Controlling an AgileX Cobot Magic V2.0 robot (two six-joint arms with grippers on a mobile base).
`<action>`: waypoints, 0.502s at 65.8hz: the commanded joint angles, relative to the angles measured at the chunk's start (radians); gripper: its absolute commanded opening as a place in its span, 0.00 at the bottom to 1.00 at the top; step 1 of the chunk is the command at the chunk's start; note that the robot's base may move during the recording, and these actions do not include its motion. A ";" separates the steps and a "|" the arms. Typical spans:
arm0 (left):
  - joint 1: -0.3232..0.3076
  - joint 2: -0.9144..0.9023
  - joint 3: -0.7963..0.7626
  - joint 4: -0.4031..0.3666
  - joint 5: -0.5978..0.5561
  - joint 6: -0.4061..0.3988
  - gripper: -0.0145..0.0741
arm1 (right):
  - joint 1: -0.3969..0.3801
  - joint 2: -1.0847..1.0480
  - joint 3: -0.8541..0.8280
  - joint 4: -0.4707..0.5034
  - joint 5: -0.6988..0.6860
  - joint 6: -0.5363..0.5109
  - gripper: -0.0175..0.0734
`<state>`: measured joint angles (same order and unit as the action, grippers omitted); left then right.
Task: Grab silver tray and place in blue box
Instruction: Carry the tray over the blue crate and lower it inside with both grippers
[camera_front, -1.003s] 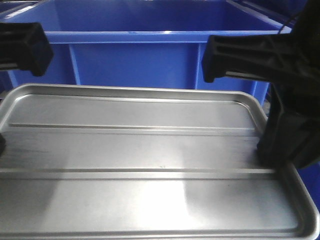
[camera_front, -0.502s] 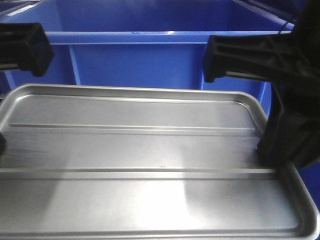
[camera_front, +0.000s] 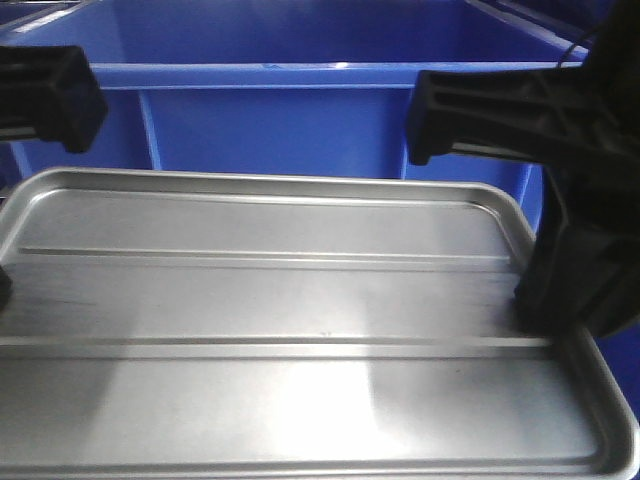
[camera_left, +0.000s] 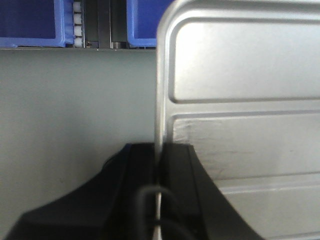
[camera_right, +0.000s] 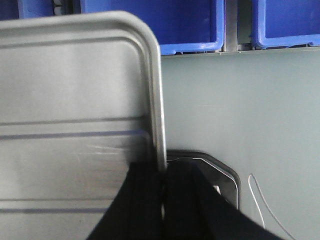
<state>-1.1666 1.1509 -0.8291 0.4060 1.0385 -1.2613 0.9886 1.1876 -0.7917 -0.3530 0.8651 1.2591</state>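
Note:
The silver tray (camera_front: 280, 330) fills the front view, held level and close to the camera, its two long ridges running left to right. Behind it stands the blue box (camera_front: 300, 110) with a thick rim and ribbed wall. My left gripper (camera_left: 159, 155) is shut on the tray's left rim (camera_left: 160, 100), one finger on each side of the lip. My right gripper (camera_right: 162, 172) is shut on the tray's right rim (camera_right: 157, 90) in the same way. The right gripper's body (camera_front: 575, 270) shows at the tray's right edge in the front view.
Below the tray lies a grey floor (camera_left: 75, 100). Narrower blue bins (camera_right: 165, 25) line the far side, with a dark roller track (camera_left: 97, 22) between two of them. A dark plate (camera_right: 222, 180) and a thin white wire (camera_right: 262, 205) lie under the right gripper.
Nothing has visibly moved in the last half second; before that the blue box's rim shifted very slightly in the view. Both grippers keep their hold on the tray.

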 joint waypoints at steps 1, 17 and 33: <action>-0.006 -0.018 -0.022 0.034 0.031 -0.007 0.15 | -0.002 -0.025 -0.024 -0.053 0.013 0.006 0.26; -0.006 -0.018 -0.022 0.034 0.031 -0.007 0.15 | -0.002 -0.025 -0.024 -0.053 0.013 0.006 0.26; -0.006 -0.018 -0.022 0.034 0.031 -0.007 0.15 | -0.002 -0.025 -0.024 -0.056 0.010 0.006 0.26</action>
<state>-1.1666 1.1509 -0.8291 0.4060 1.0385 -1.2613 0.9886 1.1876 -0.7917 -0.3530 0.8651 1.2591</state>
